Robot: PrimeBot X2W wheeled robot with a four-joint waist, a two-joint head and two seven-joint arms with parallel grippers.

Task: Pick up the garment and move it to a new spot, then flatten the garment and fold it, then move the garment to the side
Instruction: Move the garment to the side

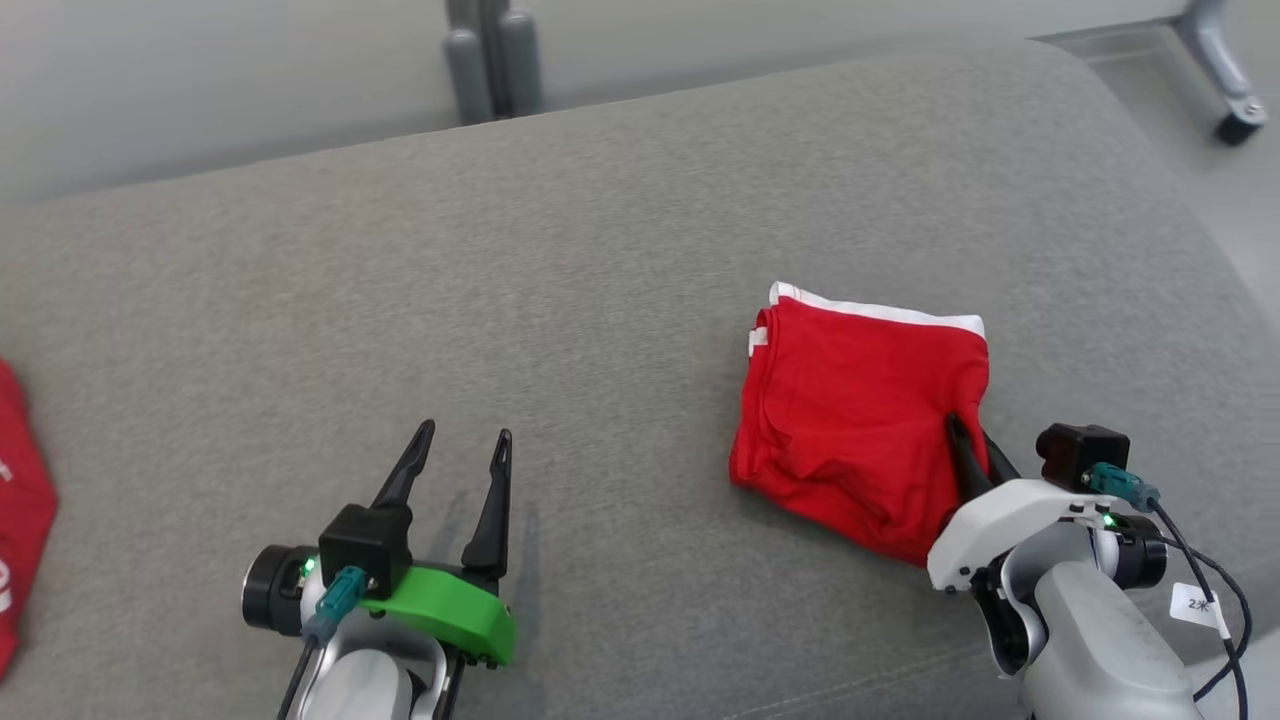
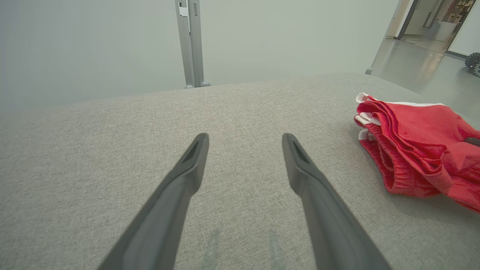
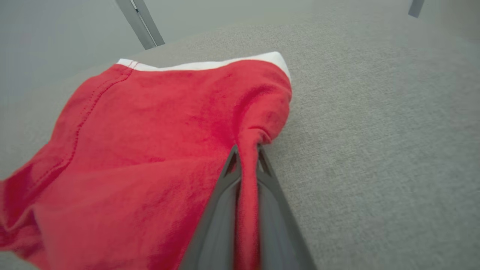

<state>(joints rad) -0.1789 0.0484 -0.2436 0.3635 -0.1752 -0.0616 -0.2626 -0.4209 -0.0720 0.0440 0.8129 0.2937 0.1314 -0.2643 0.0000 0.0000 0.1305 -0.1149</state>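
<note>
Right wrist view: right gripper (image 3: 246,150) clamped on garment (image 3: 150,142) ridge, frame centre; left gripper (image 1: 466,434) spread. Risk: shallow pinch may unravel fold.

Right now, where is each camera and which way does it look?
Head view: on the head, looking down at the grey cushion; left gripper open, right gripper pinching the red garment.
Left wrist view: on that wrist, looking along its spread fingers over cushion.
Right wrist view: along its fingers, shut on the garment.
All share the garment.

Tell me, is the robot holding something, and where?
The right gripper pinches the red garment by a fold at its right edge; the left gripper is open and holds nothing.
</note>
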